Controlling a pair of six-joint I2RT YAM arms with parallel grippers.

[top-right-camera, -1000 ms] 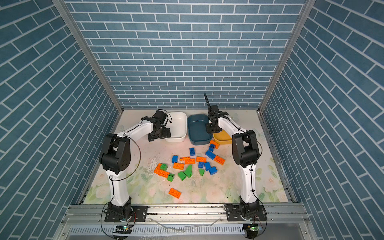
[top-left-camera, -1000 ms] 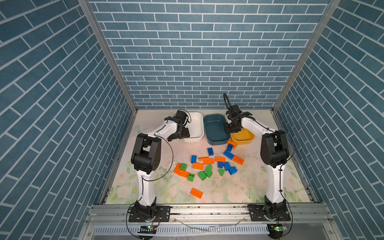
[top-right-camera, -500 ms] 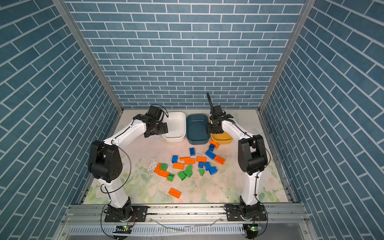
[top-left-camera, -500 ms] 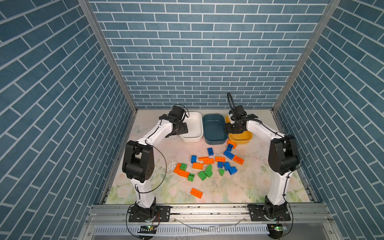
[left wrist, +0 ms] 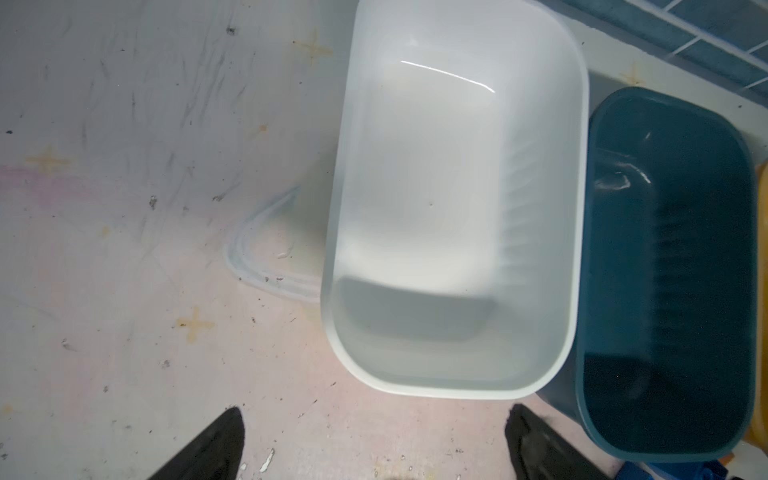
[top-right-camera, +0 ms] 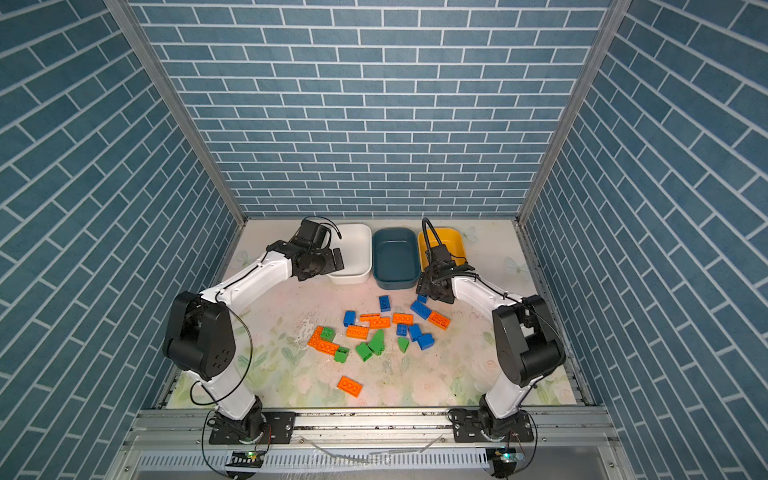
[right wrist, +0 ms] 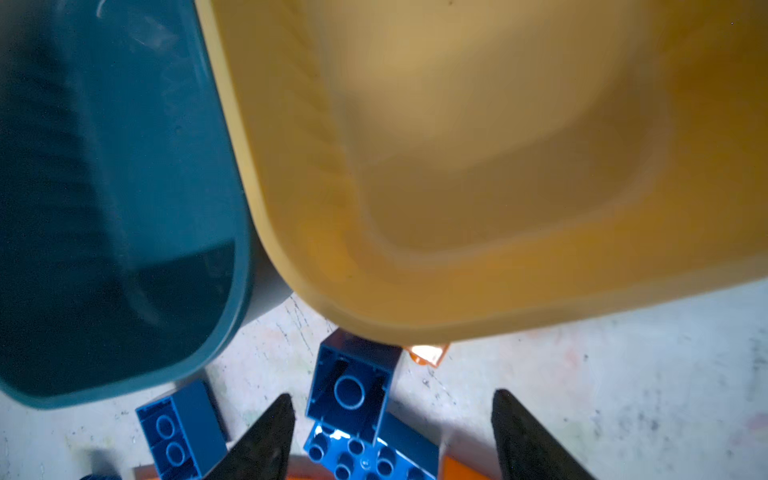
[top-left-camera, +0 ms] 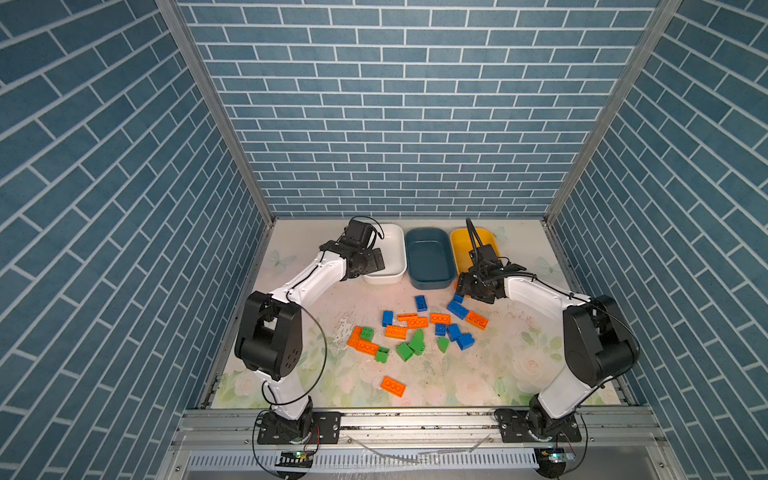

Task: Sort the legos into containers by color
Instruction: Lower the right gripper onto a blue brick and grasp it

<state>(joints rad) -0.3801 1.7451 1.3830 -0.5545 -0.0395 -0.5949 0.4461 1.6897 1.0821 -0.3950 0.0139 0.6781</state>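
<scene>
Legos (top-left-camera: pixel 415 332) lie loose on the middle of the table, orange plates, blue blocks and green pieces mixed together. One orange plate (top-left-camera: pixel 392 385) sits apart toward the front. Behind the pile, along the back wall, the white tub (top-left-camera: pixel 392 253), the teal tub (top-left-camera: pixel 430 257) and the yellow tub (top-left-camera: pixel 461 249) stand side by side, their walls touching or nearly so.

My right gripper (right wrist: pixel 390 419) hangs low at the yellow tub's near corner with its fingers well apart and clamping nothing. Just beyond the tips a blue block (right wrist: pixel 349 390) lies tilted with its hollow underside up, leaning on a studded blue brick (right wrist: pixel 365 457) and close against the yellow rim. My left gripper (left wrist: pixel 374 440) hovers at the white tub's near end, spread wide and empty.

I see a pale mat (top-left-camera: pixel 519 365) with faded flowers and butterflies, scuffed with dark streaks and specks. Blue brick-pattern walls (top-left-camera: pixel 395 124) close in the back and both sides, joined by aluminium posts (top-left-camera: pixel 216 112). An aluminium rail (top-left-camera: pixel 415 419) across the front carries both arm bases.
</scene>
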